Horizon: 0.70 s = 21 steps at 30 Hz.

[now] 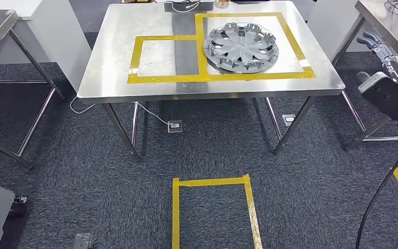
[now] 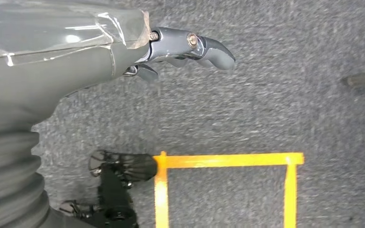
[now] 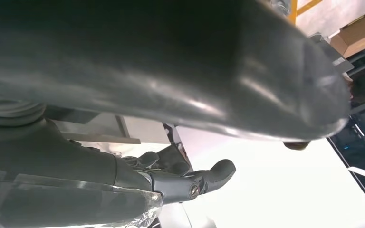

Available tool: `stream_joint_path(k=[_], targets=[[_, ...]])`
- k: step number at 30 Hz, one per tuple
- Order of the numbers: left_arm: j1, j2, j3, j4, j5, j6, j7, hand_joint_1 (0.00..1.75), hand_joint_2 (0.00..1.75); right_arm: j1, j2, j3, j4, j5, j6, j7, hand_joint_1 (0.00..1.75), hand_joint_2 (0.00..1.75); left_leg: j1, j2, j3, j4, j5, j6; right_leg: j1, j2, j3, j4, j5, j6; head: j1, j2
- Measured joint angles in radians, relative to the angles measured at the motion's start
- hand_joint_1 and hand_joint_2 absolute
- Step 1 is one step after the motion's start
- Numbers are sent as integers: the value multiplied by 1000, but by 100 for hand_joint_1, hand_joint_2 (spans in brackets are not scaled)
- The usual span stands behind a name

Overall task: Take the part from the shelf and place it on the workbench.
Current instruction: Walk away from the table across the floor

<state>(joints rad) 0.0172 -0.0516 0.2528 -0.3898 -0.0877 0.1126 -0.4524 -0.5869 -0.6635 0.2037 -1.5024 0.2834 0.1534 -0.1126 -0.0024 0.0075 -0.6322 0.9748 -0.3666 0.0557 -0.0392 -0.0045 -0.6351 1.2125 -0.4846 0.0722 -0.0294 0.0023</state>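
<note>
— What are the hands doing?

— I see my left hand (image 2: 190, 47) hanging over the grey carpet (image 2: 266, 104), fingers loosely curled, nothing in them. My right hand (image 3: 185, 183) is raised at the right side; its fingers look bent, but a big dark blurred shape covers most of the wrist picture, so I cannot tell whether it is closed or holding anything. From the head camera it (image 1: 388, 54) sits beside the neighbouring table's edge.

— And the part?

— The part (image 1: 242, 47), a silver wheel cover, lies flat on the workbench (image 1: 109, 67), inside the larger yellow tape rectangle (image 1: 290, 39). A smaller taped rectangle (image 1: 134, 57) adjoins it. Another tape outline (image 1: 212, 181) marks the floor before me.
</note>
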Motion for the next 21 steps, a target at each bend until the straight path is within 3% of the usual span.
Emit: stream_joint_path(k=[1,3,4,6,7,8,10,11,12,14,15,16,18,19,21], targets=[[0,1,-1,1,2,0,0,0,175,-2,1,0,0,0,0,0,0,0,0,-1,-17,10,7,-6,-2,0,55,-71,2,5,1,0],[0,2,-3,2,5,1,0,0,175,-6,3,0,1,1,0,-1,0,0,-3,-2,-42,28,21,-19,1,1,130,-183,-23,-4,1,0],[1,3,-4,3,8,1,0,0,175,-9,6,1,2,1,1,-2,0,0,-4,-2,-49,32,30,-25,5,2,141,-205,-36,-13,2,0],[4,4,-4,8,17,3,-1,0,175,-17,13,6,7,3,1,0,0,0,-2,-3,-57,32,43,-36,5,1,125,-205,-27,-33,2,0],[6,5,-5,11,23,4,-2,0,175,-23,18,10,10,2,-1,4,0,0,1,-4,-64,42,28,-42,4,-1,117,-204,-17,-44,0,0],[7,6,-5,14,28,5,-5,0,175,-28,22,15,13,2,-6,11,0,0,3,-5,-74,70,-8,-49,1,-2,106,-204,-5,-53,-1,0],[8,7,-7,20,41,8,-10,0,175,-37,30,23,19,0,-22,26,0,0,8,-6,-102,180,-115,-60,1,-3,80,-204,19,-65,-3,0],[8,7,-8,22,45,10,-12,0,175,-40,32,26,22,0,-30,32,0,0,9,-6,-115,245,-156,-64,3,-3,65,-204,31,-67,-3,0],[8,7,-9,24,48,12,-14,0,175,-40,33,29,24,1,-36,35,0,0,10,-6,-118,297,-173,-65,5,-3,50,-203,43,-67,-3,0],[8,8,-12,28,51,13,-15,0,175,-40,35,35,28,3,-43,38,0,0,10,-6,-84,317,-146,-61,10,-1,20,-203,67,-65,-3,0],[7,9,-14,29,53,13,-16,0,175,-40,35,37,30,6,-47,38,0,0,9,-7,-41,276,-123,-53,13,0,7,-203,79,-64,-3,0],[7,11,-16,30,54,13,-17,0,175,-40,35,39,31,8,-52,38,0,0,6,-8,14,209,-118,-42,14,1,-4,-203,89,-61,-3,0],[6,16,-21,31,57,14,-19,0,175,-40,34,40,31,16,-64,38,0,0,-2,-10,106,79,-139,-25,15,-1,-14,-205,108,-52,-2,0],[6,18,-23,31,59,14,-20,0,175,-39,34,41,32,19,-68,38,0,0,-7,-10,126,44,-152,-19,13,-2,-14,-209,117,-45,-3,0],[8,20,-25,33,61,15,-20,0,175,-37,33,44,33,26,-74,38,0,0,-11,-9,125,21,-134,-8,9,-5,-14,-219,135,-32,-5,0]])
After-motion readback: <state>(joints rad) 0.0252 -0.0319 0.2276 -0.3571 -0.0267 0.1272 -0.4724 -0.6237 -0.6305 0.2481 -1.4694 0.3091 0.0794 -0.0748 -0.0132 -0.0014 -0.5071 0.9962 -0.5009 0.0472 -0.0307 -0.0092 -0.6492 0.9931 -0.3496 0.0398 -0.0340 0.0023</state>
